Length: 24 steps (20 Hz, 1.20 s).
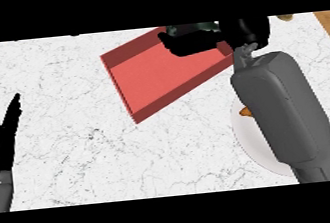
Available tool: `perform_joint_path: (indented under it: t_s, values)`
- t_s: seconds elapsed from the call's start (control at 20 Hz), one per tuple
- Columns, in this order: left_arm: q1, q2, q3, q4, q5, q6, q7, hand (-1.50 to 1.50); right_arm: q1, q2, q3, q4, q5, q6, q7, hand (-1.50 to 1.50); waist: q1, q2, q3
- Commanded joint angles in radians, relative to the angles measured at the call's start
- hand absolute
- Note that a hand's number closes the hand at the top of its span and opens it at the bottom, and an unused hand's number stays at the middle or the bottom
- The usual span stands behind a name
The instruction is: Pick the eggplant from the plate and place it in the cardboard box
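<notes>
The box (157, 76) is a shallow red tray with raised walls, lying at an angle in the upper middle of the counter. My right hand (216, 37) hangs over the box's far right corner, its fingers curled round a dark thing with a greenish end, the eggplant (190, 29), which the hand mostly hides. The white plate (246, 138) lies at the right, largely covered by my right forearm. My left hand (1, 144) rests open at the left edge, fingers pointing up.
A small orange item (246, 111) peeks out on the plate beside the forearm. A tan object (286, 17) sits at the counter's far right edge. White marble counter (89, 141) stretches between the left hand and the box.
</notes>
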State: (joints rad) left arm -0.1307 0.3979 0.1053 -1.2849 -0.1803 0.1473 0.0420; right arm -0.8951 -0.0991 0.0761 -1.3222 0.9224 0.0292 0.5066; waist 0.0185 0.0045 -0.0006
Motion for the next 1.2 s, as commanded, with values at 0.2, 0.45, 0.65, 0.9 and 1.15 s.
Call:
perform_joint_path:
  t_s: [0.2, 0.45, 0.65, 0.9, 1.15]
  values:
    - [0.026, -0.011, 0.008, -0.027, 0.017, -0.026, -0.026, 0.00, -0.218, 0.062, -0.153, 0.450, -0.051, -0.194, -0.108, 1.50, 0.027, 0.009, 0.000]
    - [-0.059, -0.013, -0.006, 0.005, -0.018, -0.018, 0.032, 0.00, -0.367, 0.076, -0.208, 0.697, -0.060, -0.270, -0.158, 1.50, 0.023, 0.013, 0.000]
    - [-0.072, -0.010, -0.009, -0.035, -0.022, -0.019, 0.049, 0.00, -0.422, 0.085, -0.231, 0.851, -0.033, -0.359, -0.156, 1.50, 0.047, 0.021, 0.000]
    - [-0.060, -0.001, 0.004, -0.012, -0.003, -0.044, 0.009, 0.00, -0.439, 0.061, -0.290, 0.973, -0.048, -0.427, -0.131, 1.50, 0.063, 0.029, 0.000]
    - [-0.049, -0.041, -0.039, -0.009, -0.030, -0.033, -0.008, 0.00, -0.439, 0.075, -0.357, 1.041, -0.108, -0.459, -0.166, -1.50, 0.079, 0.038, 0.000]
